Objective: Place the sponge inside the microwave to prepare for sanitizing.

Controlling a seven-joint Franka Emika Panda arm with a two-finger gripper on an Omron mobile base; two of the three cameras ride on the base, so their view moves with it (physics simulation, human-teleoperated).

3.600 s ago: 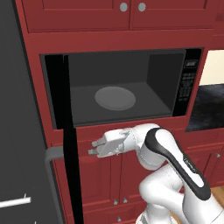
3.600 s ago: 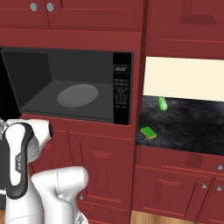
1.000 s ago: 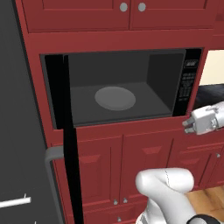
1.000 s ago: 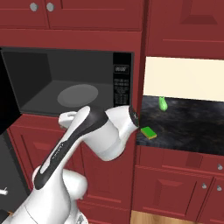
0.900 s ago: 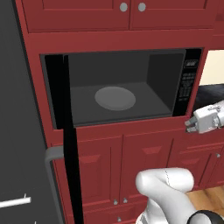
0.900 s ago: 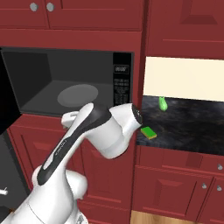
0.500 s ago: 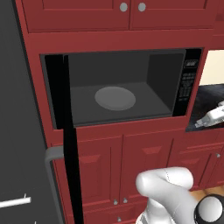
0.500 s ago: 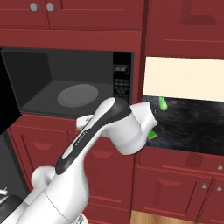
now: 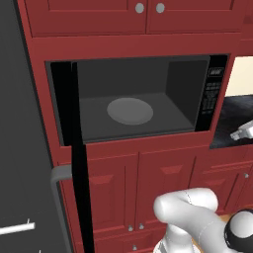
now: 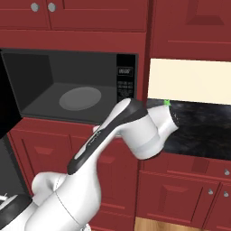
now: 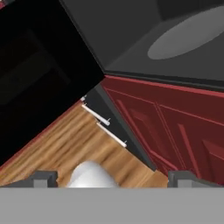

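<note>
The microwave (image 9: 133,101) is standing open, with its black door (image 9: 74,148) swung out to the left and the grey turntable (image 9: 130,110) bare. The gripper (image 11: 113,178) is spreading its fingertips (image 11: 43,178) wide apart and holding nothing. The sponge is hiding behind the arm (image 10: 135,128) over the dark counter (image 10: 203,131), so I cannot tell its exact place.

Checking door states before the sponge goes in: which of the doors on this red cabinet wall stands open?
Just the microwave: its black door is swung out at the left, baring the grey cavity and turntable. The red cabinet doors above and below are closed.
</note>
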